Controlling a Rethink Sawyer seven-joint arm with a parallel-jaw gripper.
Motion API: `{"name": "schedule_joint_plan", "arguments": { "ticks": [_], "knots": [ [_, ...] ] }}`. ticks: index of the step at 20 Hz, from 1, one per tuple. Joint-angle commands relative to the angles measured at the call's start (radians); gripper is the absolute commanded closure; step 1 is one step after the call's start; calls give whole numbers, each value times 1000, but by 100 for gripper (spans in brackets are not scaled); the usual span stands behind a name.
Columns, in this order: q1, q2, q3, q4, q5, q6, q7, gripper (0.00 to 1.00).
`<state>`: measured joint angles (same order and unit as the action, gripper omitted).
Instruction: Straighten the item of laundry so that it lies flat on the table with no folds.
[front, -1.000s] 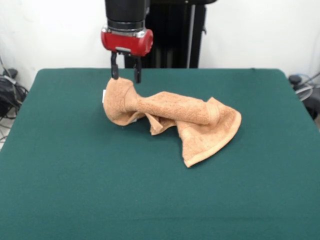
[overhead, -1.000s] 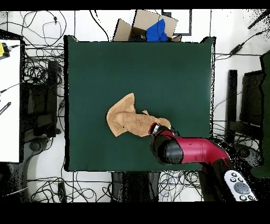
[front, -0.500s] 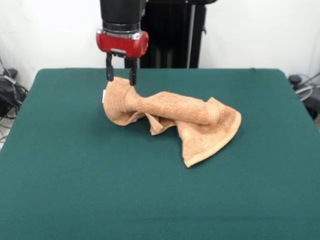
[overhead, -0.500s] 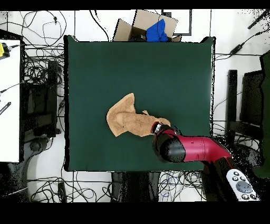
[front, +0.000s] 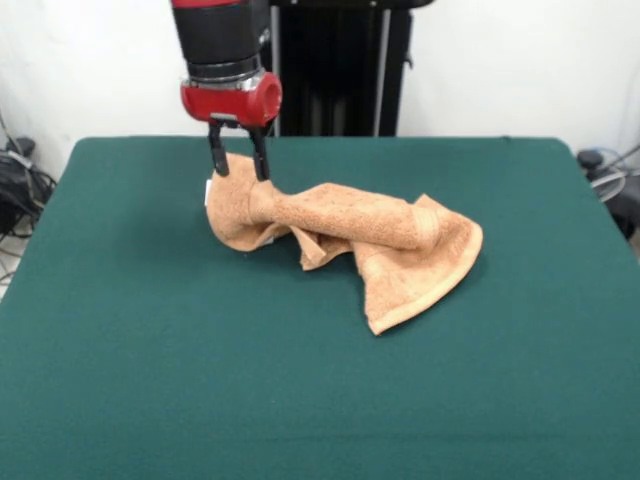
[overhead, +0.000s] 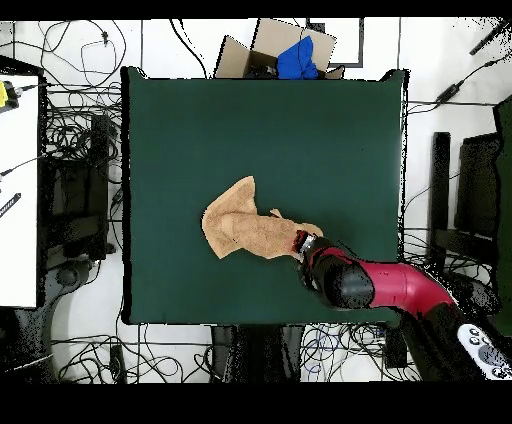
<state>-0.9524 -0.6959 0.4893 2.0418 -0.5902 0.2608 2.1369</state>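
The item of laundry (front: 360, 235) is a light-orange towel, crumpled and twisted across the middle of the dark green table (front: 300, 400). Its left end is bunched up high, its right end spreads out with a hemmed edge. A tiny white tag shows at the left end. My gripper (front: 238, 166) hangs open just over that raised left end, fingers straddling the top of the bunch with nothing held. In the overhead view the towel (overhead: 245, 232) lies near the table (overhead: 260, 130) centre, and the gripper (overhead: 303, 243) sits at the towel's right tip.
A cardboard box with a blue thing (overhead: 285, 55) stands beyond the table's far edge in the overhead view. Cables cover the floor around the table. A black post (front: 340, 65) rises behind the table in the front view.
The gripper has moved left and slightly lower in the front view, from above the towel's raised end to around it. The towel has not moved.
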Motion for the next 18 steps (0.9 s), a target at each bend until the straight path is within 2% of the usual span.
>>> {"name": "schedule_joint_plan", "arguments": {
  "ticks": [1,9,13,18],
  "knots": [
    [-77,118,240,94,-37,17,-160,0],
    [-115,112,295,152,-45,62,-153,0],
    [-138,72,334,187,-22,121,-172,0],
    [-144,30,327,197,-25,175,-179,0]
  ]
}}
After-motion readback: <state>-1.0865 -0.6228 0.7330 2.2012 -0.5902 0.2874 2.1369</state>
